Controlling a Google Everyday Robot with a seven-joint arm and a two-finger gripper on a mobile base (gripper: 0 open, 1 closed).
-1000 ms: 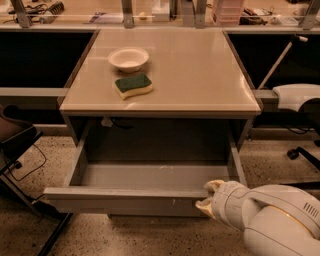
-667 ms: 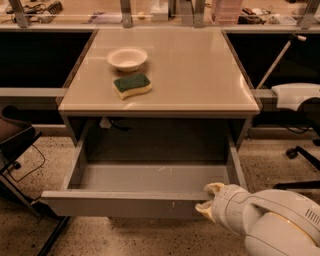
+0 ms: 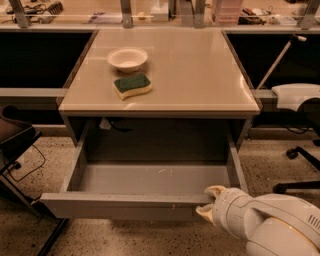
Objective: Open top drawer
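Note:
The top drawer of the beige-topped cabinet is pulled far out. Its shallow grey box interior is open to view and holds nothing. My gripper is at the right end of the drawer front. One cream finger lies over the front's top rim and the other finger lies against its outer face, so the gripper is shut on the drawer front. My white arm comes in from the lower right.
A white bowl and a green-and-yellow sponge sit on the cabinet top. A dark chair stands at the left and an office chair base at the right. A cluttered shelf runs along the back.
The drawer front has slid a little further out toward the camera, with my gripper staying on its right end.

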